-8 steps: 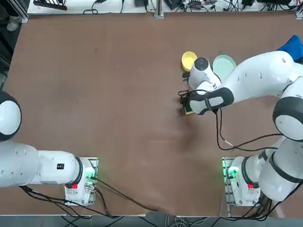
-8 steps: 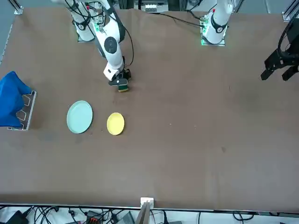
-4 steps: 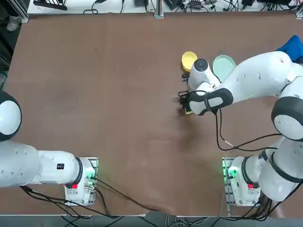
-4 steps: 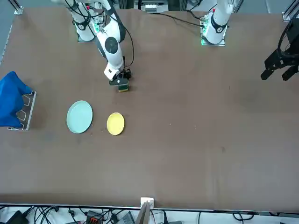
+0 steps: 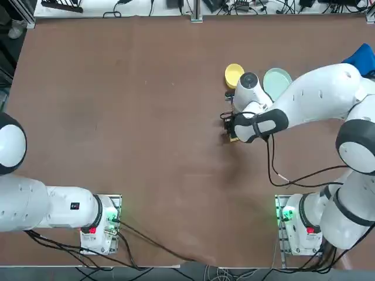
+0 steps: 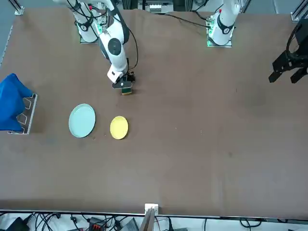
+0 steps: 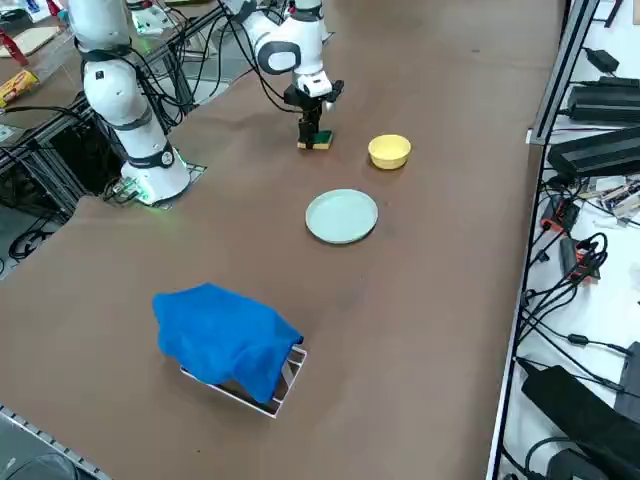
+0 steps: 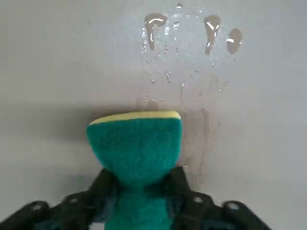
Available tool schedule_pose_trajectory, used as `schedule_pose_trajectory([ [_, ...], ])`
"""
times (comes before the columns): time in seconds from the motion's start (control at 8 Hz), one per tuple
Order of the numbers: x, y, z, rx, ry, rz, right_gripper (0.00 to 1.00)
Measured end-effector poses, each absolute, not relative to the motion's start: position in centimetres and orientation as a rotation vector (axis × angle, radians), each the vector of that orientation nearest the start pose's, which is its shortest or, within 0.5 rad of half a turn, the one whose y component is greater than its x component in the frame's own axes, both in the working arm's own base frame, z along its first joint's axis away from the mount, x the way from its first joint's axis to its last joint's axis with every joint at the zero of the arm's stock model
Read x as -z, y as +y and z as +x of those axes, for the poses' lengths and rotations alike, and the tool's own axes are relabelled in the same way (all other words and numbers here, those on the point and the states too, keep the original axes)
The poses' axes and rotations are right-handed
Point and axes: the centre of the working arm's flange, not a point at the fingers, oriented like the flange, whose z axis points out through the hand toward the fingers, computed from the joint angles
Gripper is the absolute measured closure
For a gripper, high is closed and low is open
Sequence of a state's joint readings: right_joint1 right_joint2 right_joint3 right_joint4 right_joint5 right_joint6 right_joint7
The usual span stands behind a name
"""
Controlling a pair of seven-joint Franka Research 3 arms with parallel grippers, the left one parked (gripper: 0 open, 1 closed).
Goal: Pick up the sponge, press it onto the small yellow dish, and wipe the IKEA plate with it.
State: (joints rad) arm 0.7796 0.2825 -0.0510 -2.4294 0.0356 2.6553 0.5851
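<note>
My right gripper [image 6: 124, 85] is shut on the sponge [image 6: 126, 89], a green-topped block with a yellow foam layer, held at or just above the table. In the right wrist view the sponge [image 8: 134, 146] sticks out from between the black fingers [image 8: 178, 184], squeezed narrow where they pinch it. The small yellow dish [image 5: 234, 74] sits on the table a short way beyond the gripper [image 5: 230, 132]. Beside the dish lies the mint IKEA plate [image 5: 277, 80]. The right side view shows the sponge [image 7: 316, 140], dish [image 7: 389, 150] and plate [image 7: 342, 216] all apart from one another.
A blue cloth [image 7: 225, 338] is draped over a small metal rack near the table's right edge, beyond the plate. Wet drops and smears [image 8: 192, 28] mark the table just ahead of the sponge. The brown tabletop [image 5: 129, 105] spreads wide to the left.
The gripper, holding the sponge throughout, has crept very slightly upward. Dish, plate and cloth have not moved.
</note>
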Motion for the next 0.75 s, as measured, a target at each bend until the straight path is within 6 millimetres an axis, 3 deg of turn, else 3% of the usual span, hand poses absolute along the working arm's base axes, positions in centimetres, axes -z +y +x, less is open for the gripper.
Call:
schedule_pose_trajectory([
  [0.12,-18.8,32.1,36.3,-0.07,-0.179,-3.168,0.52],
  [0.25,-18.9,32.2,36.4,-0.064,-0.177,-3.165,0.7],
  [0.75,-20.3,32.3,36.9,-0.046,-0.17,-3.156,0.79],
])
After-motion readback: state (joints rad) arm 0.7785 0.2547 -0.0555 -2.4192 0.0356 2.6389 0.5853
